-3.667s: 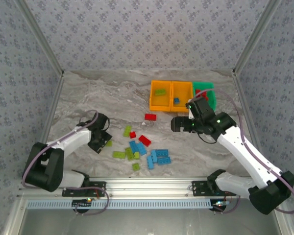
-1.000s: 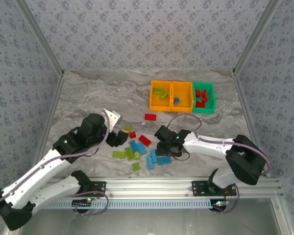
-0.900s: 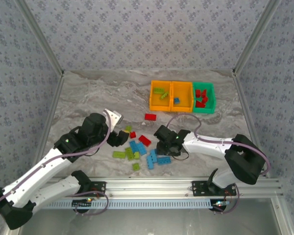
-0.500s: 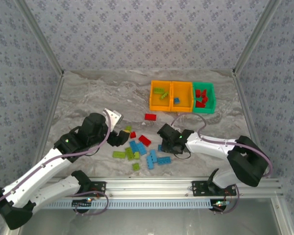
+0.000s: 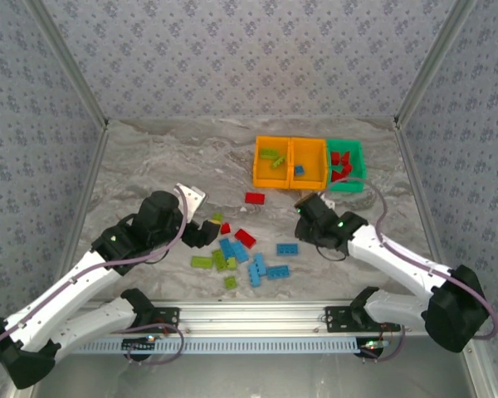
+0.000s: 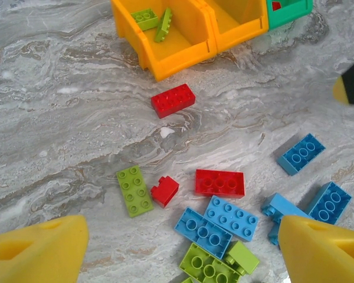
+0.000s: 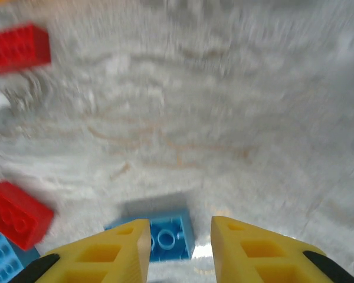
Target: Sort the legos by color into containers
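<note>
The left gripper (image 6: 180,233) hangs over the loose legos (image 5: 241,253) on the marbled surface (image 5: 166,157), its jaws wide apart and empty. The right gripper (image 7: 178,221) hovers at a blue brick (image 7: 165,239) with its jaws close together; blur hides whether they clamp it. At the far side, one orange bin (image 5: 271,184) holds green bricks, the second orange bin (image 5: 309,186) a blue one, and the green bin (image 5: 346,187) red ones.

Overhead camera, 2 close wrist cameras
</note>
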Action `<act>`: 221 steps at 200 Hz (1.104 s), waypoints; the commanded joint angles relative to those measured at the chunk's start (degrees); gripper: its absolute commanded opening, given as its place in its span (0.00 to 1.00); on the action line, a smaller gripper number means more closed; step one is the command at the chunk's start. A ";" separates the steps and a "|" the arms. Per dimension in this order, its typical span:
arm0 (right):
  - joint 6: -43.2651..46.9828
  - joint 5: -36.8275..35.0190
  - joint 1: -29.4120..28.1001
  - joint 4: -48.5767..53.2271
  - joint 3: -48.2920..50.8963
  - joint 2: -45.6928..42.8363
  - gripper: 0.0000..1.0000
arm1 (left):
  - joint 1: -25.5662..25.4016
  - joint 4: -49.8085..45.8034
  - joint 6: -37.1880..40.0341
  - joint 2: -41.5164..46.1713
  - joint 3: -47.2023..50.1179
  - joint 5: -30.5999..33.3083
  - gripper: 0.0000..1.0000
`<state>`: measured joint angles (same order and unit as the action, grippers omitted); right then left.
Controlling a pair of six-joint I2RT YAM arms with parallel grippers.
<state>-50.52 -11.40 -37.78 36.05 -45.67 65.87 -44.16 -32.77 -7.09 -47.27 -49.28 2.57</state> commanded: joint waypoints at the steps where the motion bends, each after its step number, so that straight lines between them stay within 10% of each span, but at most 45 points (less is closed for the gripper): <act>1: 7.47 1.49 3.89 3.28 -4.53 2.56 0.38 | -0.06 1.38 -0.97 0.40 -0.16 -0.81 0.84; 42: 7.93 9.30 -3.00 0.68 -3.04 8.51 1.00 | -0.09 1.60 -2.95 2.38 1.96 -0.20 0.87; 110: 6.22 8.38 -6.33 -4.11 -2.10 20.96 1.00 | -0.10 0.54 -2.25 2.07 1.33 -0.25 0.90; 163: 3.78 7.77 -7.24 -4.27 -3.09 24.75 0.50 | -0.12 1.02 -2.14 2.95 1.79 -2.04 0.94; 221: 14.93 -2.98 5.47 2.57 -14.71 12.55 0.48 | -0.18 8.86 -6.18 4.57 2.81 -14.14 0.99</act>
<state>-43.40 -7.25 -39.92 36.40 -52.14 81.45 -44.16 -30.11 -10.09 -43.59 -46.68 -4.47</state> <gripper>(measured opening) 0.556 0.992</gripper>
